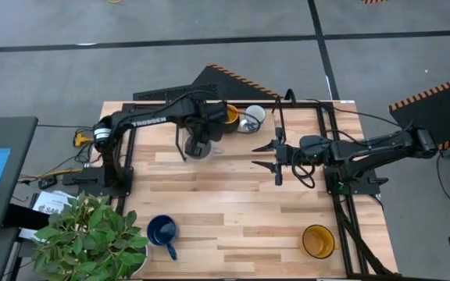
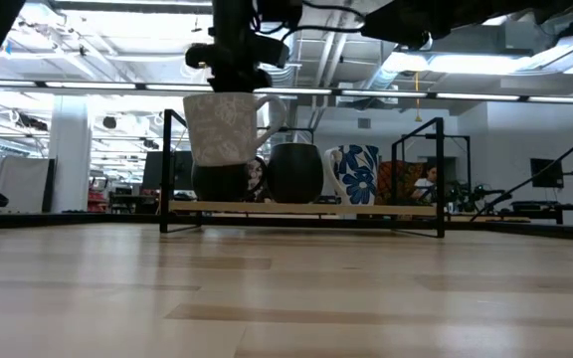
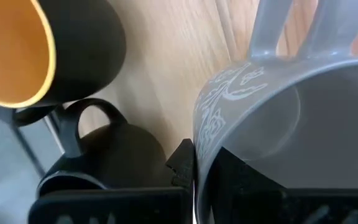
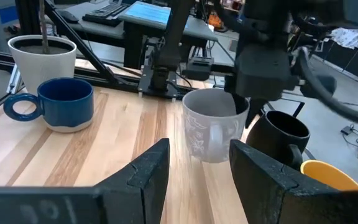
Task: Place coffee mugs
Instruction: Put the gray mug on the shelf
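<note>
Grey patterned ceramic mug (image 2: 225, 127) hangs clamped by its rim in our left gripper (image 1: 199, 145) beside the black mug (image 4: 281, 138) near the rack, so we should lower it level; right gripper (image 1: 276, 156) waits mid-table, jaws part open.

A: Home or lab?
B: Lab, open-plan. Bare concrete floor (image 1: 209, 23), hazard-striped mats (image 1: 233, 76), exposed ceiling ducts (image 2: 306, 45), monitors (image 4: 145, 12), loose cables (image 1: 49, 168) beside the wooden worktop (image 1: 233, 211).
</note>
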